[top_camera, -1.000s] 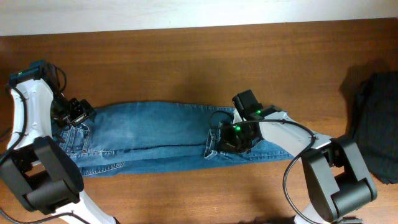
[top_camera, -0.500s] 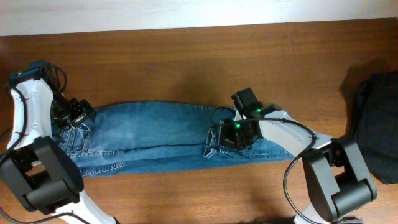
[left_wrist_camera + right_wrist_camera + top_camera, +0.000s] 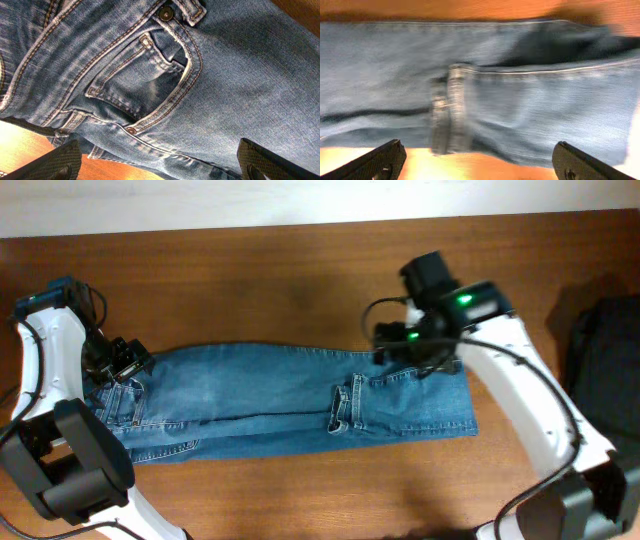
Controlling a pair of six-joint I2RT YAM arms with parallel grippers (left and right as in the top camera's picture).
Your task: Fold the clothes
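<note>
One pair of jeans (image 3: 250,395), seemingly folded double.

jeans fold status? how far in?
Done: the jeans are flat on the table with the legs doubled back once, hems lying mid-length. In hand: nothing is gripped; the right claw hangs open above the folded end, and the left claw sits open over the pocket at the waist. Left: probably at least one more fold, since the bundle is long, plus the dark garment at the table's edge.
</note>
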